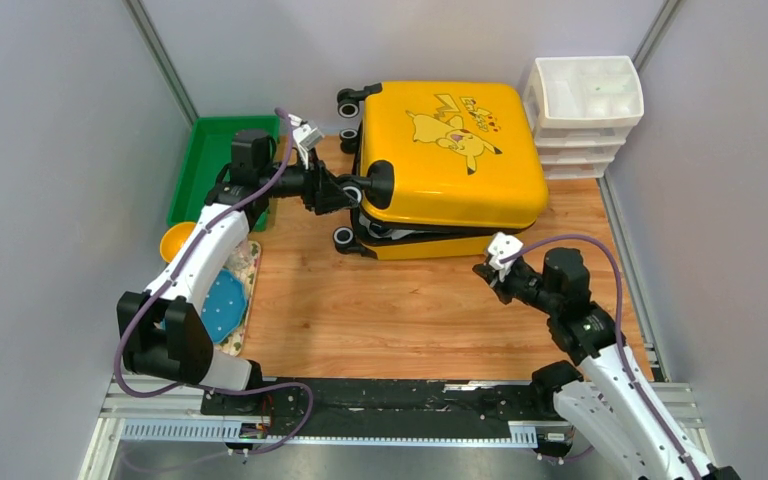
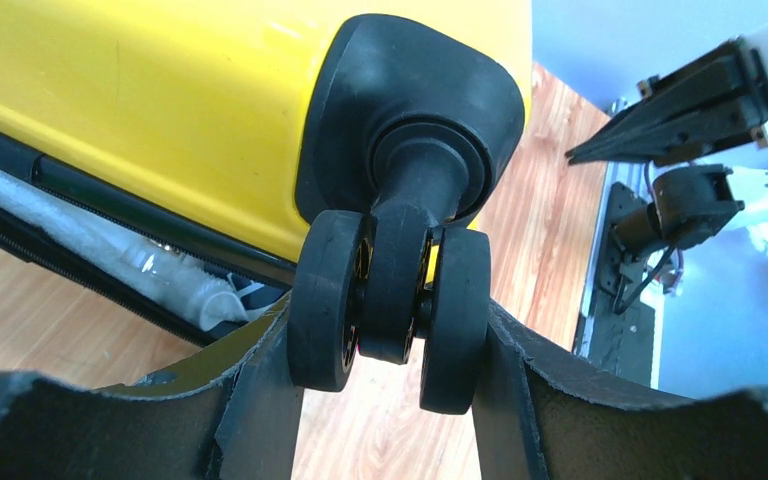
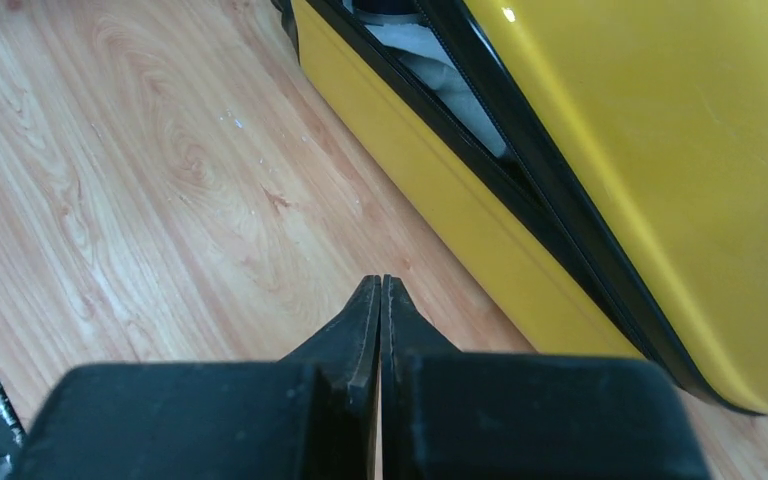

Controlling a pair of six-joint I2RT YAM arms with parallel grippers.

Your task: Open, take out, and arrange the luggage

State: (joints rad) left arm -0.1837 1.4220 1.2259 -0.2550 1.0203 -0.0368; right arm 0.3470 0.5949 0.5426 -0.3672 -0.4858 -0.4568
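Note:
The yellow luggage point(image 1: 450, 150) with the Pikachu print lies flat at the back of the wooden table, its lid lifted a crack on the near side. White wrapped contents point(image 2: 160, 275) show in the gap. My left gripper point(image 1: 352, 192) is shut on a black double wheel point(image 2: 390, 300) at the luggage's left end, and both fingers point(image 2: 260, 400) press the wheel's outer faces. My right gripper point(image 3: 381, 285) is shut on nothing and hovers over bare wood just in front of the luggage's near edge point(image 3: 480, 230).
A green tray point(image 1: 215, 160) stands at the back left behind the left arm. A white drawer unit point(image 1: 585, 110) stands at the back right beside the luggage. A yellow bowl point(image 1: 177, 240) and a blue plate point(image 1: 222, 305) lie on a mat at the left.

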